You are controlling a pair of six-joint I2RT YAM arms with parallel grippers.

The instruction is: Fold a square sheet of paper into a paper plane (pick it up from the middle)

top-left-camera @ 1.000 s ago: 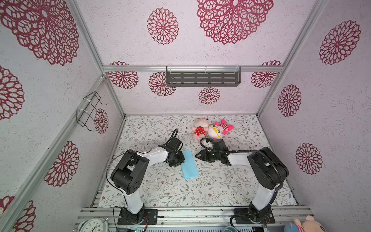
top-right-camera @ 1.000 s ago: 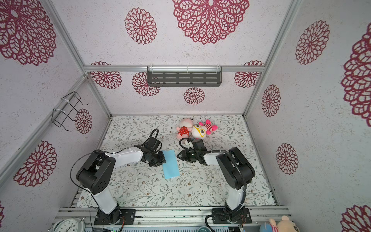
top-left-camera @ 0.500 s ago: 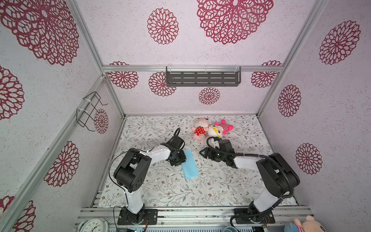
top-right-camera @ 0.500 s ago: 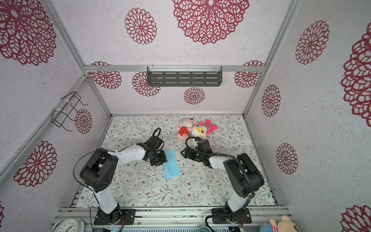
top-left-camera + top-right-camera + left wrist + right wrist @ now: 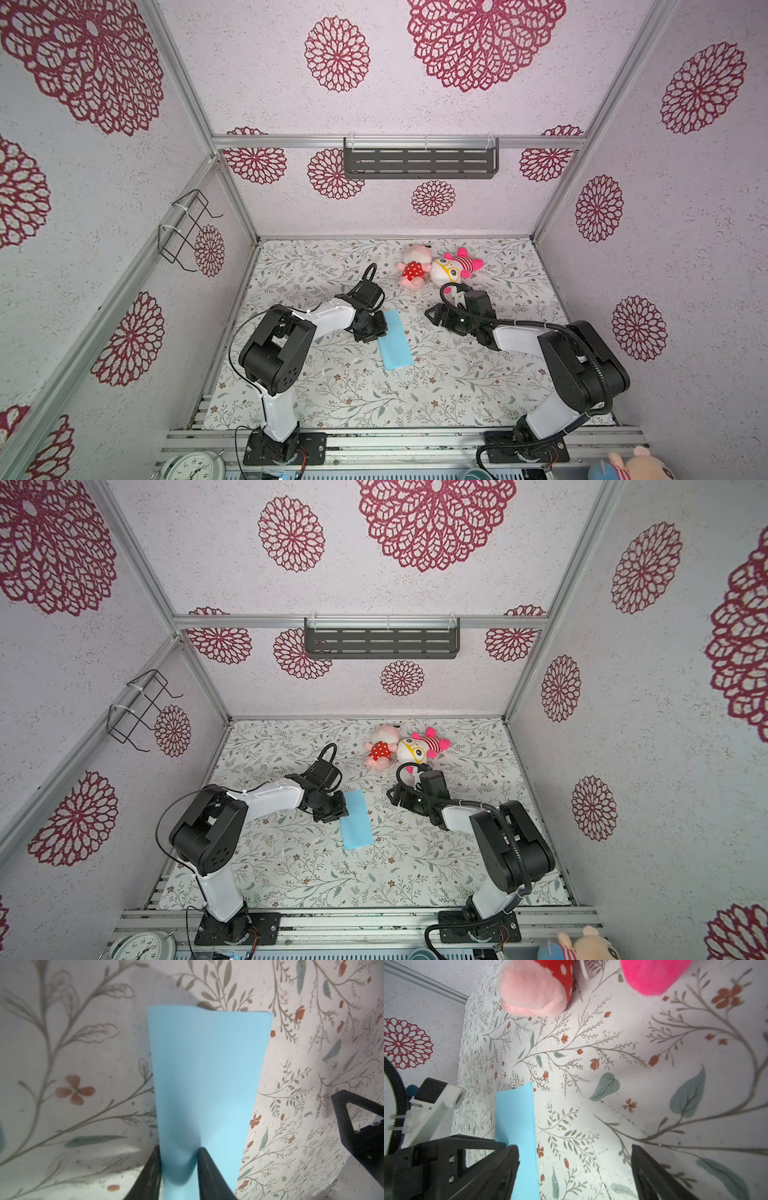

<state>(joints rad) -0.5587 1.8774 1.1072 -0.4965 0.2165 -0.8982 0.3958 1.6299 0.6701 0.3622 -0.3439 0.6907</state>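
Observation:
The square sheet of paper (image 5: 397,347) (image 5: 357,821) is light blue and lies on the floral table as a narrow rectangle, folded in half. No pointed paper plane shape shows. My left gripper (image 5: 376,328) (image 5: 338,808) sits at its left long edge. In the left wrist view this gripper (image 5: 178,1149) is shut on the paper (image 5: 207,1076), which bulges between the black fingertips (image 5: 202,1152). My right gripper (image 5: 434,318) (image 5: 395,796) stands open to the right of the sheet, apart from it. In its wrist view that gripper (image 5: 574,1147) holds nothing, and the paper (image 5: 517,1118) lies beside one finger.
Two pink plush toys (image 5: 413,270) (image 5: 455,266) lie at the back of the table, just behind my right gripper, and show in the right wrist view (image 5: 533,989). A grey shelf (image 5: 419,162) hangs on the back wall and a wire basket (image 5: 187,228) on the left wall.
My right gripper has opened and drawn back to the right, away from the paper. The left gripper keeps its hold on the sheet's edge.

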